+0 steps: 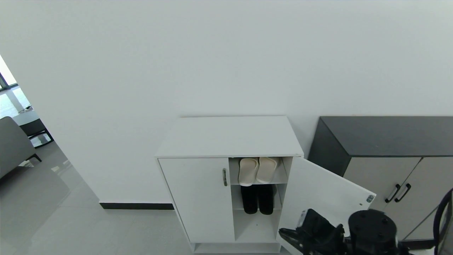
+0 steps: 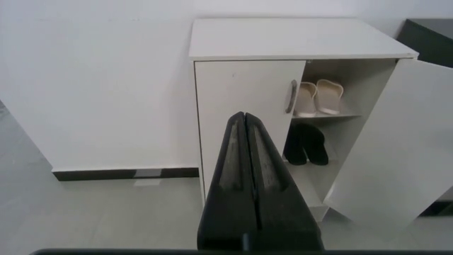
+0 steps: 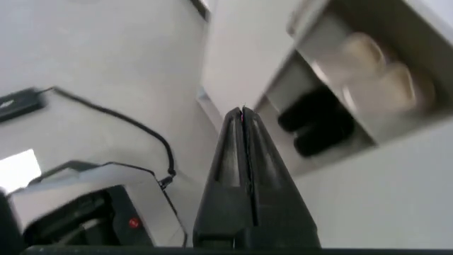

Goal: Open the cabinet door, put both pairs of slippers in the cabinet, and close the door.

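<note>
The white cabinet [image 1: 226, 138] stands against the wall with its right door [image 1: 318, 191] swung wide open and its left door [image 1: 194, 198] closed. A cream pair of slippers [image 1: 257, 170] lies on the top shelf. A black pair [image 1: 257, 199] lies on the shelf below. My right gripper [image 1: 283, 232] is low by the open door's bottom edge, shut with nothing in it. In the right wrist view the right gripper [image 3: 243, 113] points past the black slippers [image 3: 318, 120]. My left gripper [image 2: 245, 117] is shut and empty, well back from the closed door, with the cream slippers [image 2: 318, 98] beyond it.
A dark-topped sideboard [image 1: 389, 134] with two black handles stands just right of the open door. A grey sofa [image 1: 10, 145] is far left. Bare floor [image 1: 88, 230] stretches left of the cabinet. A black cable [image 3: 120, 120] lies on the floor near the robot.
</note>
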